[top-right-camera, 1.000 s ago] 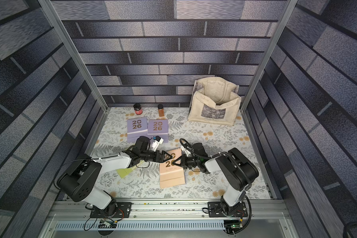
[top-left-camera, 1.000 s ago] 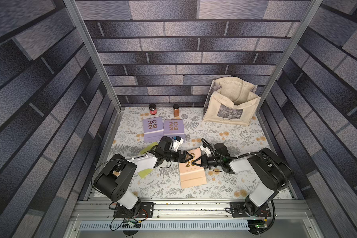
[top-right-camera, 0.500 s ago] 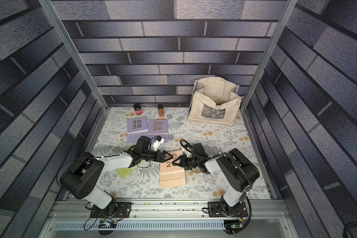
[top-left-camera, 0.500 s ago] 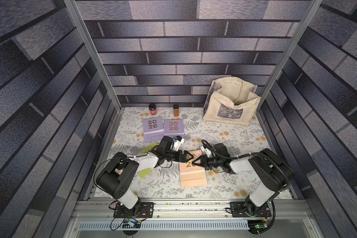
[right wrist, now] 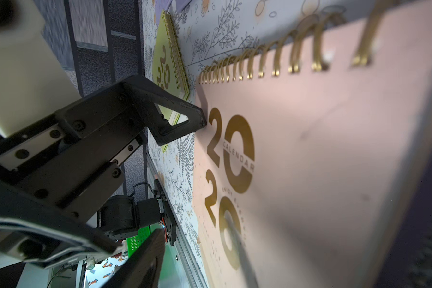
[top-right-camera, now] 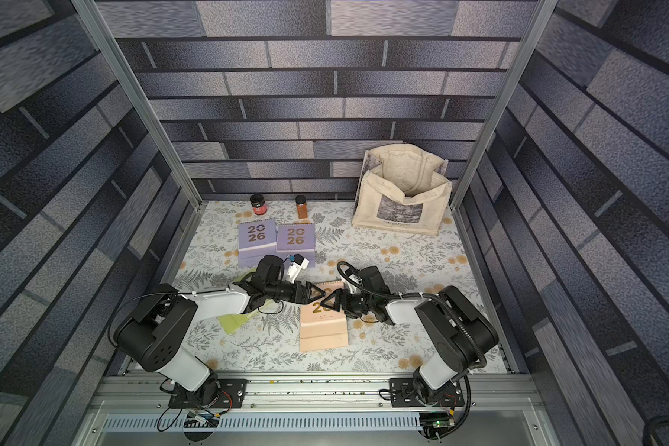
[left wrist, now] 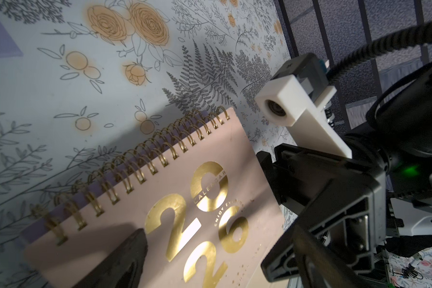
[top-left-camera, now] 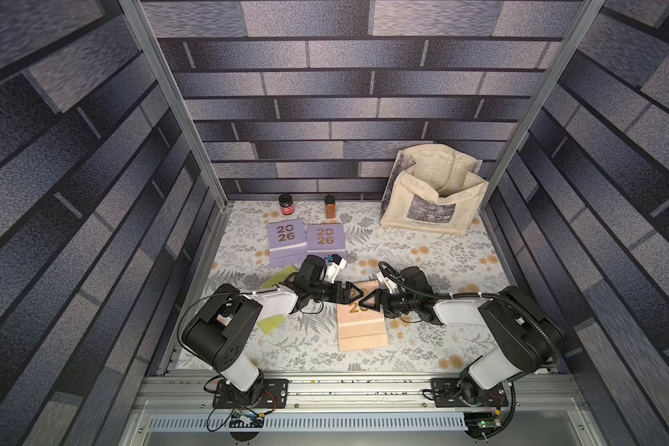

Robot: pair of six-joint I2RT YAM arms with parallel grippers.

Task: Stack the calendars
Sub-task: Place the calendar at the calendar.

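My left jaws and right jaws both stand wide and empty, tip to tip over the spiral end of the peach calendar [top-left-camera: 362, 328]. It lies on a lavender calendar [left wrist: 28, 233] in the middle of the counter [top-left-camera: 421, 347]. I should square the edges with light nudges, then lift clear of the rings.

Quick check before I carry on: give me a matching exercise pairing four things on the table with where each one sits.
1. peach calendar
2. yellow-green calendar
3. tote bag
4. spice jar

a. back right corner
b. partly under the left arm
c. in the middle, cover up
d. beside the dark jar

Pairs: 1-c, 2-b, 3-a, 4-d
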